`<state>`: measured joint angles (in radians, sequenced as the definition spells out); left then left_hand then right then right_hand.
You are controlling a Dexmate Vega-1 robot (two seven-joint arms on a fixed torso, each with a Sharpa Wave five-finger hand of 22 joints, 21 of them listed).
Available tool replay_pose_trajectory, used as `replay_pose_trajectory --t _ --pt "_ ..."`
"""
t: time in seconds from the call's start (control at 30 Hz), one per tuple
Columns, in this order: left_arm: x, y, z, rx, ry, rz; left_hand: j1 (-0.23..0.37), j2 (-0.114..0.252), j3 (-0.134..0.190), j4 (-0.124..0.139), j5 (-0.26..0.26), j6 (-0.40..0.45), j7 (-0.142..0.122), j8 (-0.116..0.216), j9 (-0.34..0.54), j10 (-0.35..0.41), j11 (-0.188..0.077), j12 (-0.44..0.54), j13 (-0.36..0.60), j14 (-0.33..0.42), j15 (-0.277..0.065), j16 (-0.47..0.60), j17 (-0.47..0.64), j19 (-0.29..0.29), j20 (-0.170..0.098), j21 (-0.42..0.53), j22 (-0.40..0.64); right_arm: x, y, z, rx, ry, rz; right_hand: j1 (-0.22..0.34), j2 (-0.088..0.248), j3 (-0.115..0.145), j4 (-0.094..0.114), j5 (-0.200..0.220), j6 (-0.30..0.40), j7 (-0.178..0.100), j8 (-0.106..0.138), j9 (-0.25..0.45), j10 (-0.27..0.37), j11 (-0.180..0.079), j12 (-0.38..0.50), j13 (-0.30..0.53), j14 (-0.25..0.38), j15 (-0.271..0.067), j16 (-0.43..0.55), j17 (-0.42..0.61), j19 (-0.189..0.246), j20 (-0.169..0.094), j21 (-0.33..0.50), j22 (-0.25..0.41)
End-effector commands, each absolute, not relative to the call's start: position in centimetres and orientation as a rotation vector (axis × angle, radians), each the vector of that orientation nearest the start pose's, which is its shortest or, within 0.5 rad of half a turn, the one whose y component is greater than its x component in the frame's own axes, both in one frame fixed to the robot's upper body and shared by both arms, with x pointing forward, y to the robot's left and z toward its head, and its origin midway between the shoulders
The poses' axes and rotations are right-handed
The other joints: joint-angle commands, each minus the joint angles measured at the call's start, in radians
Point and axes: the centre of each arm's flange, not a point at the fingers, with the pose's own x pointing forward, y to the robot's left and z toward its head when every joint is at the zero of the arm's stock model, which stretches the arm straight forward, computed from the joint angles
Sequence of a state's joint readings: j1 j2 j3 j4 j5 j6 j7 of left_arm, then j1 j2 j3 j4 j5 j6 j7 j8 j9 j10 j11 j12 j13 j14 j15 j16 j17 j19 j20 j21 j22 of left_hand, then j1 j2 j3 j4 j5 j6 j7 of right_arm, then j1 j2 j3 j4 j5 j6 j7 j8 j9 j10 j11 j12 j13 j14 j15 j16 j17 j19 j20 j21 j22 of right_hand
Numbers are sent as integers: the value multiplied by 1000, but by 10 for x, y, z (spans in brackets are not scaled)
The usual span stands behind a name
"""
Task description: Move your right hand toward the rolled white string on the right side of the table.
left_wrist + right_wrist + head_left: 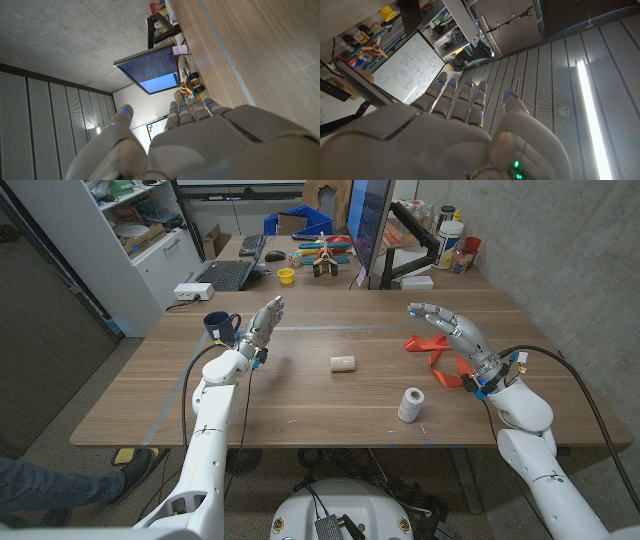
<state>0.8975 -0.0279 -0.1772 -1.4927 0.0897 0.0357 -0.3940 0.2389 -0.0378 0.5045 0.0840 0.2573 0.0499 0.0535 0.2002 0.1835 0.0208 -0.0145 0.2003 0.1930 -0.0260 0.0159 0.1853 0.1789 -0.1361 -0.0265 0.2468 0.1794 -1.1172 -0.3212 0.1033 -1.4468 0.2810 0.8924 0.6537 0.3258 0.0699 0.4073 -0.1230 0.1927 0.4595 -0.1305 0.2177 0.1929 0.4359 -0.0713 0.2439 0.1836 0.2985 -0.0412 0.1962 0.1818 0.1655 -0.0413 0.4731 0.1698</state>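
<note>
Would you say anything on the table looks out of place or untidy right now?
Only mildly: the orange strap lies crumpled in a loose tangle under the right hand. The white string roll stands upright.

Head view: the orange strap (432,350) at centre right is partly covered by the right hand (455,330), so its full outline cannot be traced. At upper centre, the toys and bottles on the far desk (330,252) are small but can be made out. A person's shoe and trouser leg (60,485) are cut off at the lower left edge. Both forearms run out at the bottom edge.
</note>
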Motion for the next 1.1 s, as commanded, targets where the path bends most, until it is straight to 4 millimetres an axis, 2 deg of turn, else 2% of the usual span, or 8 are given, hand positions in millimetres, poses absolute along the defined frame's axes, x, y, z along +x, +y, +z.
replay_pose_trajectory --t 0.03,1.1 --pt "639 266 -6 102 -538 -197 3 13 -7 -1 -2 12 1 0 5 -1 -3 5 3 -7 -2 3 4 -3 3 -2 2 501 -317 -41 -495 -1168 410 8 -6 3 -5 4 12 3 1 5 11 -4 3 3 12 -34 -3 -1 9 -15 -4 2" --pt "638 263 -8 113 -533 -210 4 16 -12 -1 -3 13 3 0 5 -6 1 4 3 -16 -1 0 4 -4 4 -10 2 467 -310 -55 -653 -1203 320 10 -9 7 -11 6 22 -2 -2 5 19 -6 1 3 16 -37 -4 -1 27 -8 -16 3"
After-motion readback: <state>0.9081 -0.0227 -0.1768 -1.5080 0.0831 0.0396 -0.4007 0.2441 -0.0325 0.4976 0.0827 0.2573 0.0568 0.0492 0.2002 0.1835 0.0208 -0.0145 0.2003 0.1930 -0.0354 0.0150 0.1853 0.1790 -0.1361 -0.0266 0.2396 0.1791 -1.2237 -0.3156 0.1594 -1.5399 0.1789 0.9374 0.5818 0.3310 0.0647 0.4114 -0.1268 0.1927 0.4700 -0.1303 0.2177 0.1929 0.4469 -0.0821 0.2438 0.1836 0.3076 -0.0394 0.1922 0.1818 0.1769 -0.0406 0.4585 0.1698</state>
